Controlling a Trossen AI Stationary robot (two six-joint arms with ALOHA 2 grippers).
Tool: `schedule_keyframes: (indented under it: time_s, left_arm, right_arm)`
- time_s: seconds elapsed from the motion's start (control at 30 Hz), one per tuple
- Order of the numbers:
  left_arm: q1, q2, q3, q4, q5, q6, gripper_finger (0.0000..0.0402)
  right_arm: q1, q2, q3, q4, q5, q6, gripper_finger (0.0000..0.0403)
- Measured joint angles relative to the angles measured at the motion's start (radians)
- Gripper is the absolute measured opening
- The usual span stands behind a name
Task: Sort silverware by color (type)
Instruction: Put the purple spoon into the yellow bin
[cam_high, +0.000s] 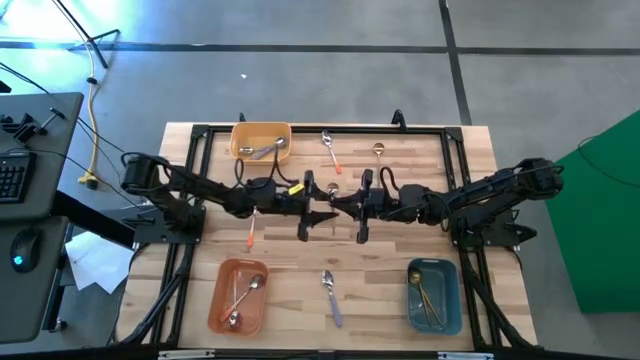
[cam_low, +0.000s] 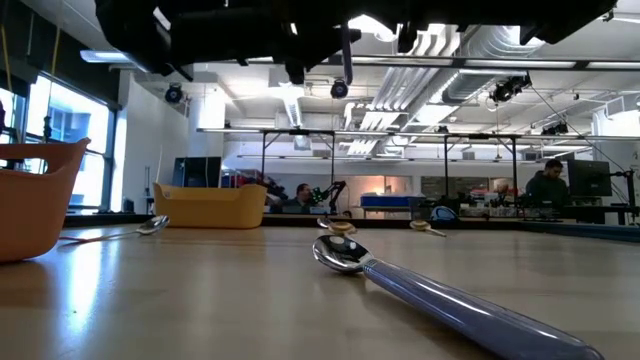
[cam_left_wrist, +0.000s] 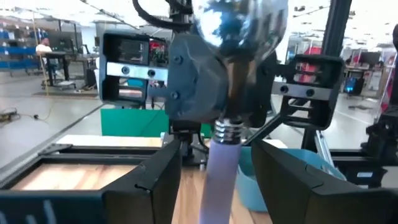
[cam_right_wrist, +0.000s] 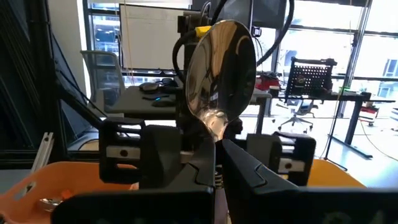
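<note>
Meeting mid-bench: right jaws clamped on silver-bowled, lavender-handled spoon; left jaws spread wide around its handle, not gripping.

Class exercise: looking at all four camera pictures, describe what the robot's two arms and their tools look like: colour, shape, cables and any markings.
Both arms are black and jointed, built of chunky segments. Looped black cables run along each near the wrist. The left tool carries a small yellow marking just behind it. The right tool matches it: two flat, angular black fingers on a boxy mount.

Overhead, table-level, two facing wrist views
</note>
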Motion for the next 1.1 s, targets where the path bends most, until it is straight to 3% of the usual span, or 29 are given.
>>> schedule_keyframes:
  time_s: [0.13,0.33,0.6,0.83,1.0,1.1]
  left_arm:
    - [0.000,0.017,0.002,-0.005,-0.007,-0.018,0.0143]
    - [0.000,0.015,0.002,0.009,0.010,-0.010,0.0034]
    - [0.000,0.010,0.002,-0.008,0.018,0.005,0.0034]
    - [0.016,0.010,0.002,-0.059,0.020,0.005,0.0034]
    - [0.038,-0.026,0.002,-0.203,0.014,0.008,0.0034]
    - [0.054,-0.106,0.002,-0.398,0.006,0.059,0.0034]
  right_arm:
    - [0.003,0.000,0.000,0.000,-0.002,0.000,0.0000]
    - [0.002,0.000,0.000,0.000,-0.001,0.001,0.0000]
    - [0.002,0.000,0.000,-0.003,-0.010,0.010,0.0005]
    - [0.002,0.000,0.000,-0.002,-0.001,0.019,0.0073]
    - [0.003,0.000,0.000,-0.006,0.033,0.026,0.0129]
    - [0.003,0.000,0.000,-0.016,0.072,0.026,0.0148]
